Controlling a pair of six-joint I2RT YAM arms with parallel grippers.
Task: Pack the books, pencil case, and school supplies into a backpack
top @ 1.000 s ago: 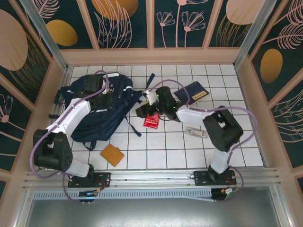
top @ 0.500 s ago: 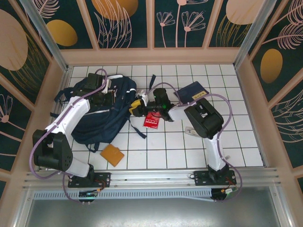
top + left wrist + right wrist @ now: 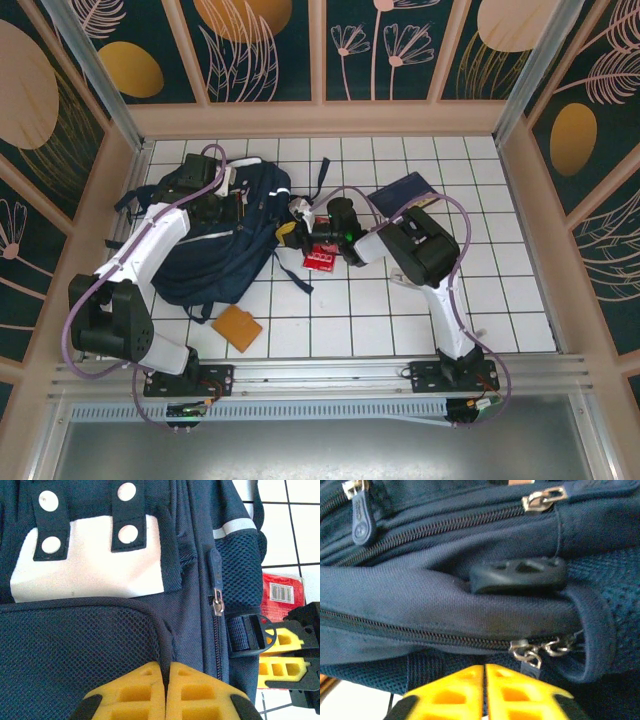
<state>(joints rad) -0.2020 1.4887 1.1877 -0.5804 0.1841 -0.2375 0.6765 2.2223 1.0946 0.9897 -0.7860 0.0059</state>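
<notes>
The dark navy backpack lies at the left of the table. My left gripper is shut on the piping of its mesh pocket, below the white patch. My right gripper is at the backpack's right side, its yellow fingers closed together with nothing visibly between them. The metal zipper pulls sit just right of the fingertips. The navy book lies at the back right. A red flat rectangle lies by the right gripper, and an orange-tan pad lies near the front.
A black buckle and two closed zip lines run across the backpack side in front of the right fingers. A black strap trails onto the white tiles. Wooden walls enclose the table on three sides.
My right gripper has moved left from above the red rectangle to the backpack's side and closed. The backpack has shifted slightly to the right.
</notes>
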